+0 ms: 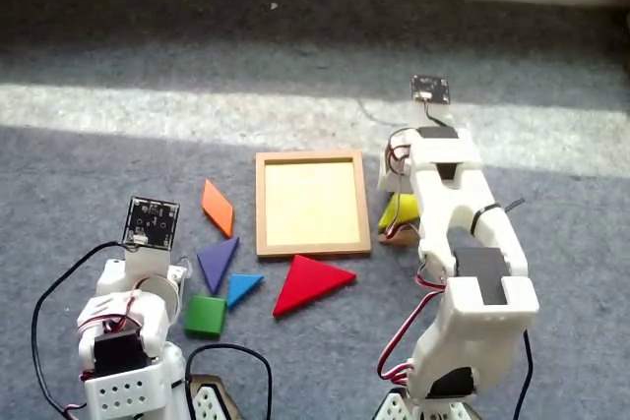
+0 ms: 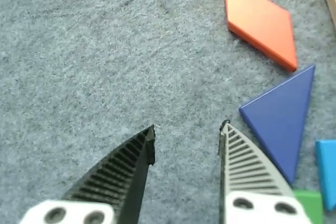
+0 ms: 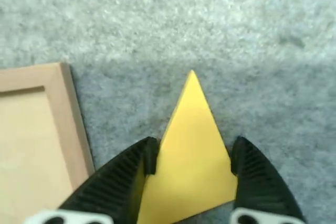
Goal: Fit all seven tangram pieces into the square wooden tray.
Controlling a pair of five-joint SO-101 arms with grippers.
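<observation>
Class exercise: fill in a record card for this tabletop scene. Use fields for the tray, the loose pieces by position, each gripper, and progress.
Surface: grey carpet
Tray: square wooden tray, no piece inside yet
Left of tray: orange parallelogram, dark blue triangle, light blue triangle, green square
Near side of tray: red triangle
Right of tray: yellow triangle
Left gripper: open, over bare carpet beside the dark blue triangle
Right gripper: open around the yellow triangle, a finger by each slanted edge
Progress: nothing placed
</observation>
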